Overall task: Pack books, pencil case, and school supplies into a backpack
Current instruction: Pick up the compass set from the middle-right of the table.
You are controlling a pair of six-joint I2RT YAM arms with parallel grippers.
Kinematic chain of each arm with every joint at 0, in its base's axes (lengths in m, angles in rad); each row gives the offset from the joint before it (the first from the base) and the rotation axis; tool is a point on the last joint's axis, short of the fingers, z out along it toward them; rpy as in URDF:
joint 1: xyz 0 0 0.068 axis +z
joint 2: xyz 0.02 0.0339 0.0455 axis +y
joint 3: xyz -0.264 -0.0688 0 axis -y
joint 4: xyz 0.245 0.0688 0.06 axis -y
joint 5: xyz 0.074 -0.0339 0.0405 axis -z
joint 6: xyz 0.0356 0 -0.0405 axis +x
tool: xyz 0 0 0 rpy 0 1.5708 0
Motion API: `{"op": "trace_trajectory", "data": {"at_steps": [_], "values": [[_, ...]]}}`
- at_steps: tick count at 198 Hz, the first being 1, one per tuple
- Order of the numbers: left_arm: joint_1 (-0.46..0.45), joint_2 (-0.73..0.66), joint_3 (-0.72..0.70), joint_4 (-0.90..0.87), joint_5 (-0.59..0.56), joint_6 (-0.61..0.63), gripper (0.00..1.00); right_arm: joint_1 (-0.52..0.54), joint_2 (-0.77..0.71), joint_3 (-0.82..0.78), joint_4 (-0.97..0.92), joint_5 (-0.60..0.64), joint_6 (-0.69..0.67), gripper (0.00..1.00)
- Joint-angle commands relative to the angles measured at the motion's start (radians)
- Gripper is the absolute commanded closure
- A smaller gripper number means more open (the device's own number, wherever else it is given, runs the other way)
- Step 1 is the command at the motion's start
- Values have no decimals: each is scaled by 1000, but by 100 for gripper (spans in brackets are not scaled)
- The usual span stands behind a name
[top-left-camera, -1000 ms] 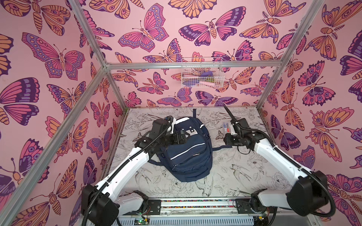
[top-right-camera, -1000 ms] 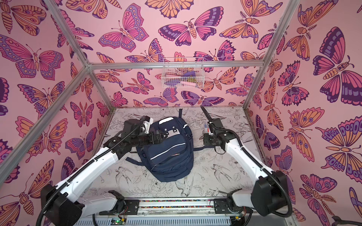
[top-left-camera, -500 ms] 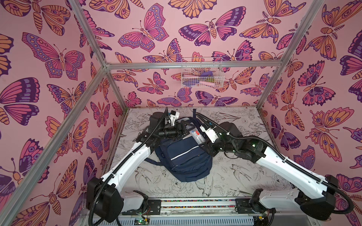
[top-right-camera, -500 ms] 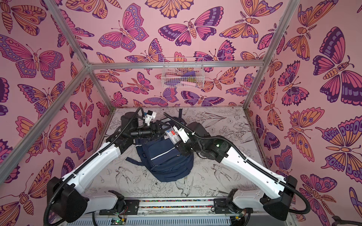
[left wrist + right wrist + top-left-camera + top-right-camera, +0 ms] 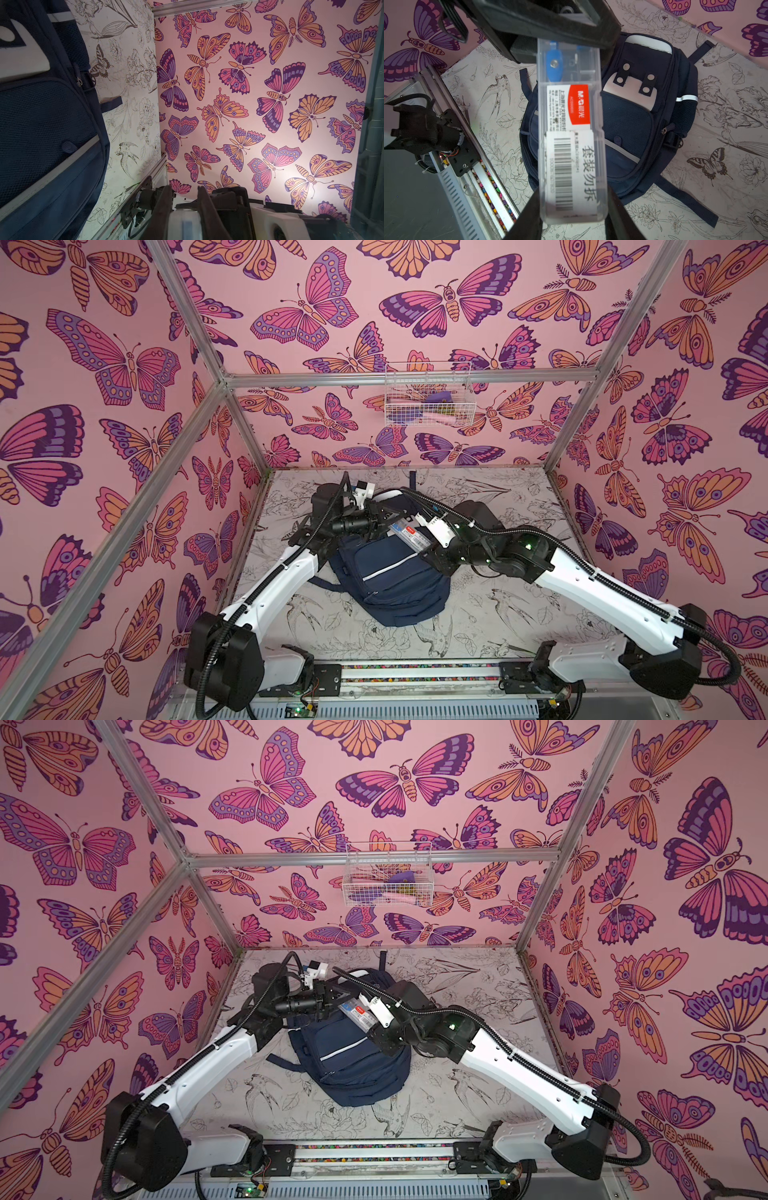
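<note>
A clear plastic pencil case (image 5: pixel 571 135) with a red label and a barcode hangs over the top of the navy backpack (image 5: pixel 395 585), which lies flat on the table. My right gripper (image 5: pixel 572 195) is shut on the barcode end. My left gripper (image 5: pixel 185 189) is closed on the other end, with the clear plastic (image 5: pixel 184 226) filling the gap between its fingers. In both top views the case (image 5: pixel 409 534) (image 5: pixel 357 1013) bridges the left gripper (image 5: pixel 384 516) and the right gripper (image 5: pixel 430 547). The backpack's zips look closed (image 5: pixel 643 124). The books are out of view.
A white wire basket (image 5: pixel 428 398) with small items hangs on the back wall. The arms' base rail (image 5: pixel 415 672) runs along the table's front edge. Butterfly-patterned walls enclose the table on three sides. Backpack straps (image 5: pixel 685 199) trail onto the table.
My right arm carried the pencil case from the table's right side to above the backpack. My left gripper lifted off the backpack, met the case's far end and closed on it.
</note>
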Motion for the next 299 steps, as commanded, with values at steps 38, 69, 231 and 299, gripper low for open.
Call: {"op": "trace_trajectory", "data": {"at_steps": [38,69,231,299], "values": [[44,-91,-95,202,-86,-150,100,14,-80,-28,48,239,93,32],[80,-159,-243,420,-235,-267,100,-29,-151,-95,123,291,407,21],[77,-252,-431,708,-404,-373,100,-174,32,-277,955,-321,1087,69],[80,-214,-413,625,-330,-309,53,-205,-30,-262,835,-300,1020,100]]}}
